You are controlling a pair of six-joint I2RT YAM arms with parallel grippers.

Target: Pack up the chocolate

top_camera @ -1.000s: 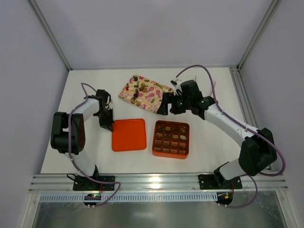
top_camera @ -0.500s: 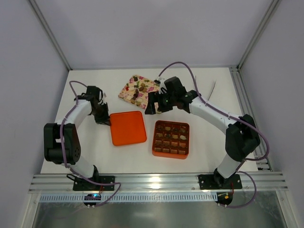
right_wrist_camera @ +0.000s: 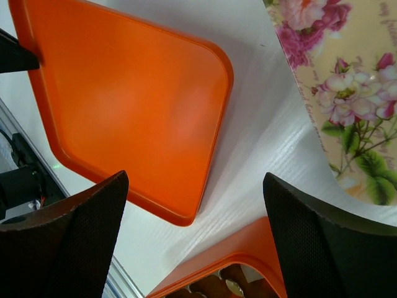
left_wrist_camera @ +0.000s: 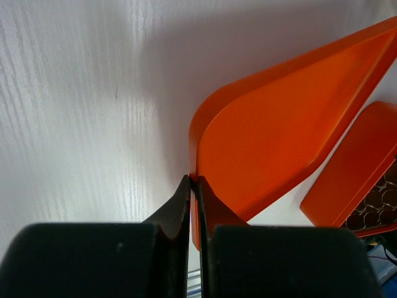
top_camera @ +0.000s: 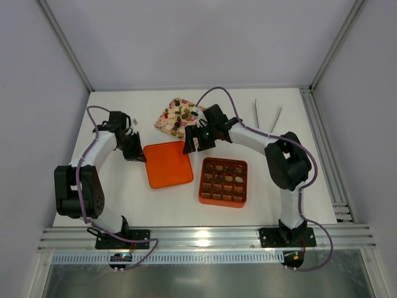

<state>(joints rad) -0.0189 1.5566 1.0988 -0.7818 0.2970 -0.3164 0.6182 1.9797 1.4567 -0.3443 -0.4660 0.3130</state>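
Choc (top_camera: 180, 115) was seen in 2 places: loose pcs on the tray (top_camera: 164, 123), more in the box (top_camera: 224, 202) grid, about half the cells apparently filled. Lid (top_camera: 167, 164) was just left of box, its left rim pinched by L gripper (left_wrist_camera: 193, 181), closed tight on it. R gripper (top_camera: 188, 144) was spread wide, empty, over lid's far corner by tray. Judged: lid placement. Pinch should be kept firm and lid squared over box before lowering.
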